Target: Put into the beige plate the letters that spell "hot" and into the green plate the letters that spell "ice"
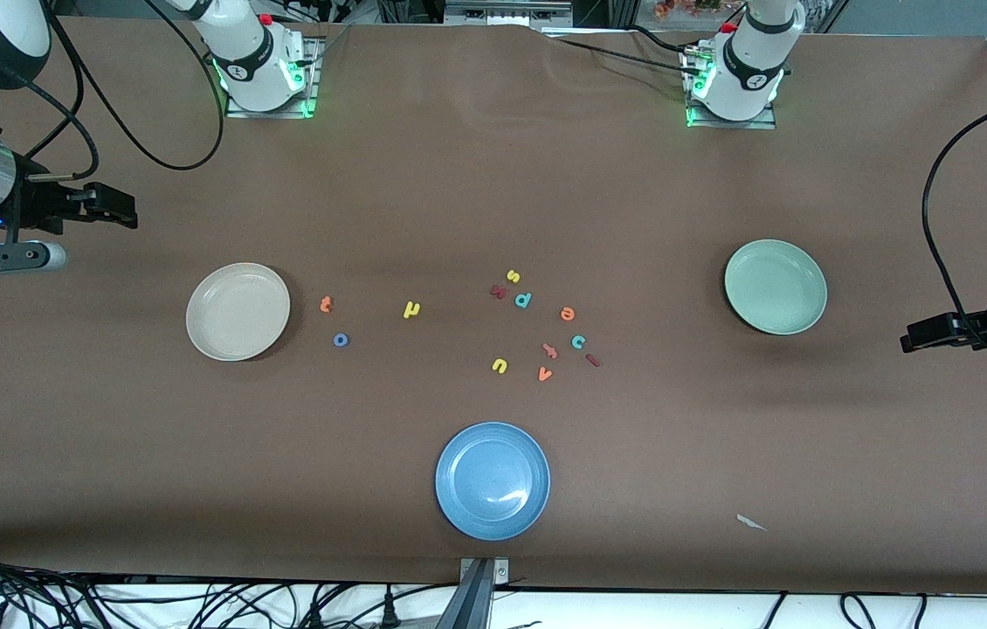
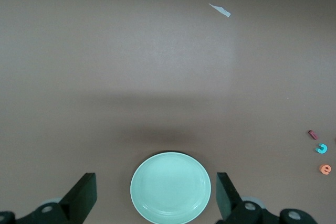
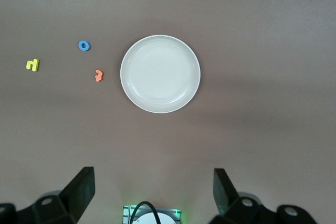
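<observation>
The beige plate (image 1: 238, 312) (image 3: 160, 73) lies bare toward the right arm's end. Beside it are the orange t (image 1: 327, 304) (image 3: 98, 75), blue o (image 1: 341, 340) (image 3: 84, 45) and yellow h (image 1: 410, 309) (image 3: 33, 65). The green plate (image 1: 776, 286) (image 2: 170, 187) lies bare toward the left arm's end. In the middle cluster are the orange e (image 1: 568, 314) (image 2: 325, 169), teal c (image 1: 578, 342) (image 2: 321, 148) and dark red i (image 1: 593, 360) (image 2: 313, 134). My right gripper (image 1: 122, 210) (image 3: 153, 187) hangs open and empty over the table's end. My left gripper (image 1: 917, 339) (image 2: 156, 192) hangs likewise, open and empty.
A blue plate (image 1: 493, 480) sits nearest the front camera. Other letters share the cluster: yellow s (image 1: 513, 276), teal p (image 1: 523, 300), yellow u (image 1: 499, 365), orange v (image 1: 544, 375). A paper scrap (image 1: 751, 522) (image 2: 219, 9) lies near the front edge.
</observation>
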Robot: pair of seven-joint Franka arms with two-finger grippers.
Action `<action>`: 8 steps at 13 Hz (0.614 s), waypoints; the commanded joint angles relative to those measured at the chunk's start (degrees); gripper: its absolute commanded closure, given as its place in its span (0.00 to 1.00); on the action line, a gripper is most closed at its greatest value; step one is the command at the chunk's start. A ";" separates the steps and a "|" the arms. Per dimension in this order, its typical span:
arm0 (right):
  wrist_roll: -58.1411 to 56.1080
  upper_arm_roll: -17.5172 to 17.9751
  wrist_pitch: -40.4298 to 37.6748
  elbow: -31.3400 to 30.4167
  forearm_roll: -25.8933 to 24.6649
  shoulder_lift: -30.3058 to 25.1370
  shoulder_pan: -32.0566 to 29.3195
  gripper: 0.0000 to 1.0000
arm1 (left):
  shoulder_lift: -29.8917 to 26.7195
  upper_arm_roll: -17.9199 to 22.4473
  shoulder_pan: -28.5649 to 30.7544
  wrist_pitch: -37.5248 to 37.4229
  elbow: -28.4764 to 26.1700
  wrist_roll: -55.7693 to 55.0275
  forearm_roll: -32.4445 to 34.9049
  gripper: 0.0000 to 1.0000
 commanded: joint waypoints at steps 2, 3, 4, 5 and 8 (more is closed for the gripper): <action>0.06 -0.01 0.01 -1.03 1.67 -1.05 -0.14 0.00 | -0.54 -0.15 0.46 -0.36 -0.28 0.68 -0.67 0.00; 0.06 -0.01 -0.08 -1.03 1.94 -1.05 -0.14 0.00 | -0.54 -0.06 0.46 -0.36 -0.28 0.68 -0.67 0.00; 0.06 -0.01 -0.16 -1.03 1.94 -1.05 -0.14 0.00 | -0.54 -0.15 0.46 -0.36 -0.28 0.77 -0.67 0.00; 0.06 -0.01 -0.17 -1.03 1.94 -1.05 -0.14 0.00 | -0.54 -0.15 0.37 -0.36 -0.28 0.77 -0.75 0.00; 0.06 -0.10 -0.17 -1.03 1.94 -1.05 -0.14 0.00 | -0.54 -0.06 0.37 -0.36 -0.28 0.77 -0.75 0.00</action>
